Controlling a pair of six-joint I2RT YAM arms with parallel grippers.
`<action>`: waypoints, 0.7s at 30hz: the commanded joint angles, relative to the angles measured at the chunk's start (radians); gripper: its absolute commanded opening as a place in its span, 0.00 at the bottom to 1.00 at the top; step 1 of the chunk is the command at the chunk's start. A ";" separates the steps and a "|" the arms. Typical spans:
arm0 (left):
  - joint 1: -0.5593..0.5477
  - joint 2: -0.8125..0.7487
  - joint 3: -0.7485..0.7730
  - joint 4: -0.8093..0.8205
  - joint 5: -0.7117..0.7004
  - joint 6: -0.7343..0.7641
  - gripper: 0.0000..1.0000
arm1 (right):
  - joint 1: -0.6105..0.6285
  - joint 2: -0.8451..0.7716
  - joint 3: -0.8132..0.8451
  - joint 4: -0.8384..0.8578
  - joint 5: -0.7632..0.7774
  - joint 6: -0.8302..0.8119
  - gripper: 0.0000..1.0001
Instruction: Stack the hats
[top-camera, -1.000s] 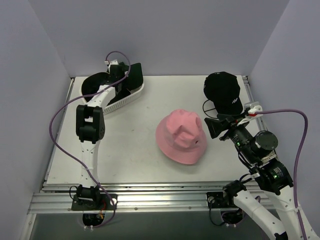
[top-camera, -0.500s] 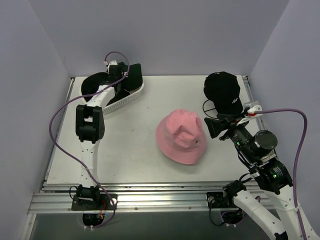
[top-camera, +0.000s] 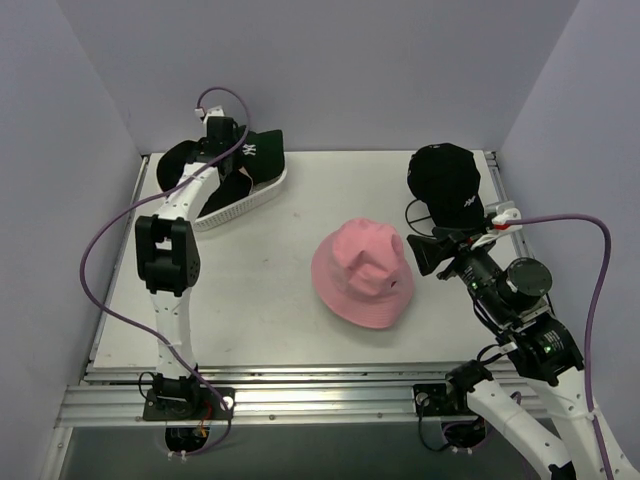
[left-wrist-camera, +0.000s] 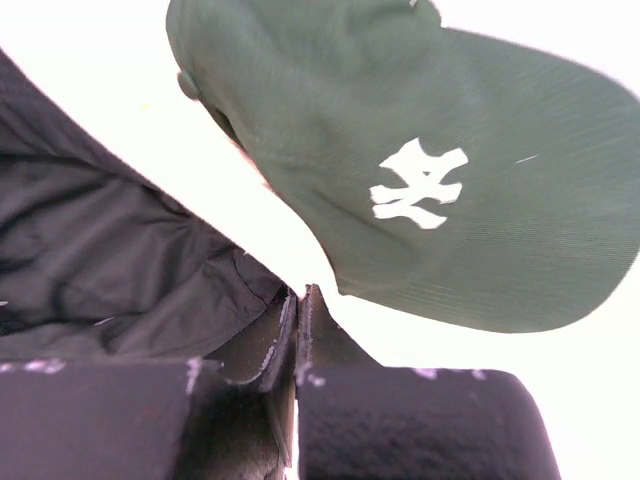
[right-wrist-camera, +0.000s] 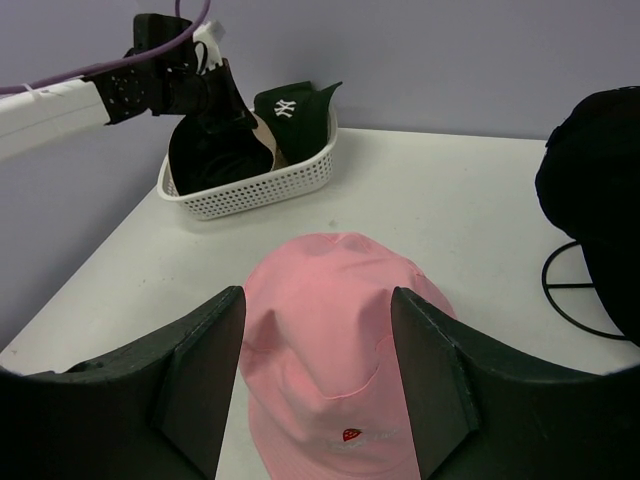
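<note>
Raised since a second ago, the left arm now sits higher over the basket in the upper left of the top view. With it the black hat beside the dark green cap (top-camera: 256, 150) has come up, and the cap's white logo shows to the camera, which it did not before. The left gripper (left-wrist-camera: 298, 300), half apart a second ago, is now clenched, with its two fingers pressed flat together. In the left wrist view the cap's lower edge runs right down to the fingertips, and the gripper appears to pinch the black hat beside it.

The white mesh basket (top-camera: 240, 205) stands at the upper left of the desk (top-camera: 250, 290), close to the back wall. In the right wrist view the green cap leans over the basket's right rim. A sliver of tan fabric (right-wrist-camera: 264, 138) shows just left of the cap, and a dark mass fills the left part of the basket.

The pink bucket hat (top-camera: 362, 272) lies crown up near the middle of the desk, where it was before. The black cap (top-camera: 447, 180) sits at the upper right on a thin wire stand (right-wrist-camera: 575, 285), its small white logo showing.

The right gripper (right-wrist-camera: 318, 295) hovers just right of the pink hat in the top view. Its fingers are spread and hold nothing, and the hat shows between them in its own wrist view.
</note>
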 joint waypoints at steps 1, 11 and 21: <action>0.010 -0.133 -0.001 -0.009 -0.022 0.021 0.02 | 0.003 0.019 -0.008 0.065 -0.005 -0.006 0.56; 0.010 -0.274 0.042 -0.133 0.023 0.041 0.02 | 0.005 0.062 0.010 0.070 -0.023 -0.014 0.57; 0.010 -0.461 0.038 -0.251 0.168 0.133 0.02 | 0.006 0.214 0.080 0.091 -0.122 -0.002 0.58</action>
